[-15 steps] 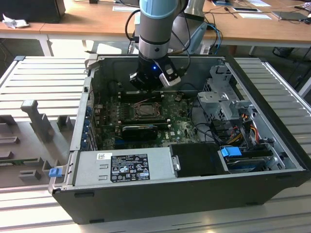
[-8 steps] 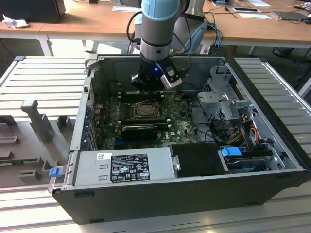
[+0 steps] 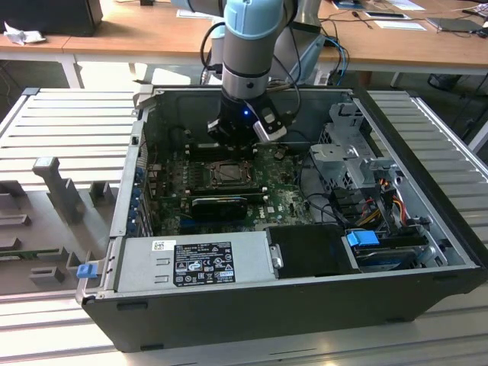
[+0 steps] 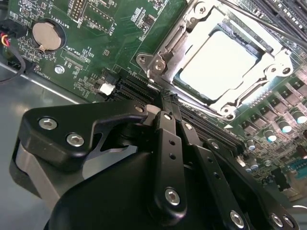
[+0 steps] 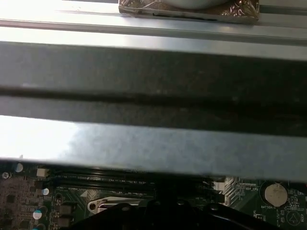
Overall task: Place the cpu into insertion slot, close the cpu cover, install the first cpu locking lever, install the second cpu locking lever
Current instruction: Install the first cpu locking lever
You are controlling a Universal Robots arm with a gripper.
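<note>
Claw over the seated cpu, inside the open computer case

The claw (image 4: 171, 103), fingers together and gripping nothing, hovers just beside the insertion slot (image 4: 192, 28). The cpu (image 4: 218, 62) lies in the slot, the cpu cover (image 4: 165, 50) framing it, on the green motherboard (image 4: 100, 43) within the case (image 3: 252, 301).

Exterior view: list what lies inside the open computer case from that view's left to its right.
Green motherboard → insertion slot with the claw above it → grey drive cage → blue-tabbed drive.
</note>
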